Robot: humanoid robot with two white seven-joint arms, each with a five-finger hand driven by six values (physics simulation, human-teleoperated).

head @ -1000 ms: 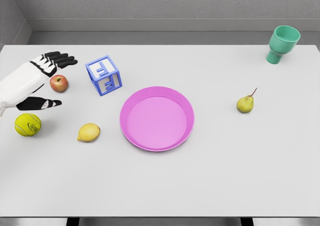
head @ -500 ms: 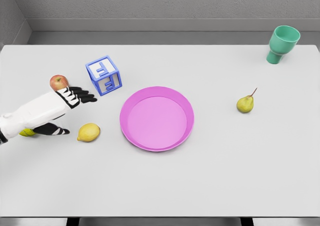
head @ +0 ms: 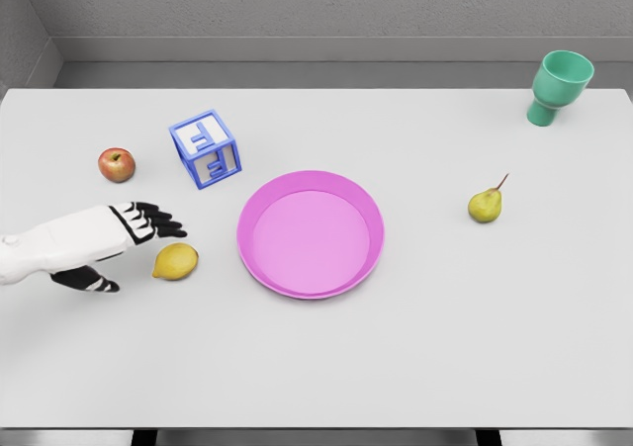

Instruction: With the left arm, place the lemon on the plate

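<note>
The left hand (head: pixel 119 240) has dropped from the upper left toward the lemon (head: pixel 175 261), fingers apart; grasp comes next.

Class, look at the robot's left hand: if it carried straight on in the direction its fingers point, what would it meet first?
Probably the lemon, just beyond the left hand with its open fingers, though the hand's height is unclear.

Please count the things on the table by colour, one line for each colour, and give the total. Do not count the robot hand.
Yellow: 1, the lemon
Yellow-green: 1, the pear
Red: 1, the apple
Blue: 1, the letter block
Pink: 1, the plate
Green: 1, the cup
Total: 6
</note>
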